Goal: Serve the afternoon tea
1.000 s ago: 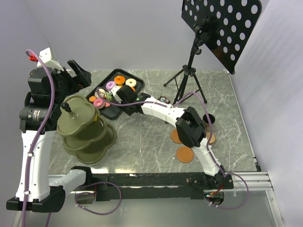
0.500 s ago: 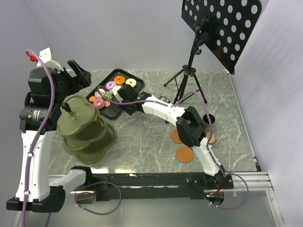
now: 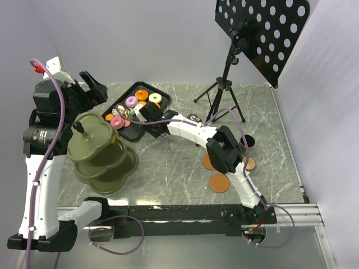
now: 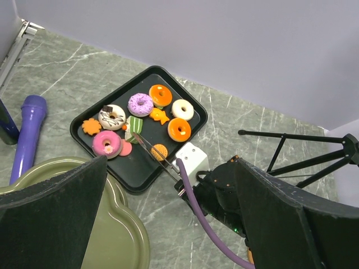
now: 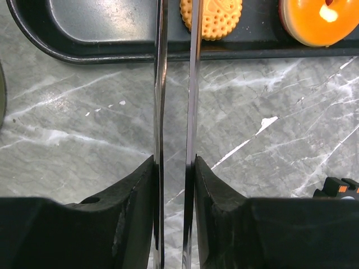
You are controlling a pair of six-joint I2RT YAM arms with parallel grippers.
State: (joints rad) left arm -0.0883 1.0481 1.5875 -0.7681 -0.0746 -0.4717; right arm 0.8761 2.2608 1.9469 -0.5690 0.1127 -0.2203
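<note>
Right gripper (image 5: 174,162) is pinching the tongs (image 5: 160,84), their tips reaching over the tray (image 4: 132,168) beside the green pastry (image 4: 133,126). Donuts (image 4: 140,104) are lying on the tray. Left gripper (image 4: 171,162) is hanging spread wide above the stand (image 4: 118,230).

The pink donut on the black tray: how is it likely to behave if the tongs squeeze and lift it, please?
The pink donut lies flat on the black tray, so it probably won't roll. Its icing looks glossy, so the thin metal tongs may slip on it. It is small, so likely light.
</note>
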